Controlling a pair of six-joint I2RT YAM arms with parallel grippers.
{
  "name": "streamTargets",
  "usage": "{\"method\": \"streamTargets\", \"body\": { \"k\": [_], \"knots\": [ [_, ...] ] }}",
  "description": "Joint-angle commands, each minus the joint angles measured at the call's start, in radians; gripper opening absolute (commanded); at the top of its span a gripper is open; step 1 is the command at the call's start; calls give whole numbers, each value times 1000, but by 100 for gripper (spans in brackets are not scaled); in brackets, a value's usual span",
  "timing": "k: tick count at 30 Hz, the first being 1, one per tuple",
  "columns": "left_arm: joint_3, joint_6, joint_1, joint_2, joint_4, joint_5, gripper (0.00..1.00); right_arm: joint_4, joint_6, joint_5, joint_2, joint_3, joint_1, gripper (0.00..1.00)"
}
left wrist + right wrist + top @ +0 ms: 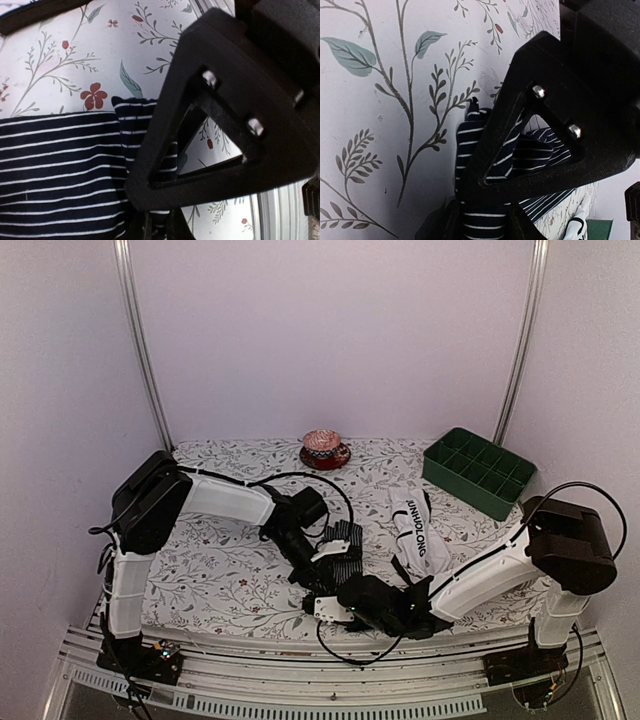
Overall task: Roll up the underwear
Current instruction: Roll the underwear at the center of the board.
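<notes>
One piece of writing was found, in the top view only: a line of black capital letters printed on the white briefs (pixel 413 528). The letters were set along a white band of the cloth, running lengthwise from the far end toward the near end, so that they were seen sideways. "UNHOLONG" could be made out; a further letter before the U, perhaps a J, was too small to be settled. In the wrist views nothing legible was shown

Two briefs — striped brief (pixel 345 543), white brief (pixel 415 530); one green tray (pixel 478 472); one red dish (pixel 325 450).
</notes>
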Motion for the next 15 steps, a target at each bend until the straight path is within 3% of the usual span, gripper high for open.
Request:
{"method": "streamTargets", "body": {
  "k": [1,9,11,15],
  "knots": [
    [-62,-5,-8,79,-117,-142,0,-121,30,-15,39,14,-9,23],
    [-78,12,-8,42,-110,-145,3,-166,71,-68,22,29,-33,8],
    [-84,21,-7,29,-109,-147,11,-175,79,-87,18,30,-38,6],
    [-129,41,-3,-47,-68,-161,40,-190,98,-124,8,35,-51,4]
  ]
}}
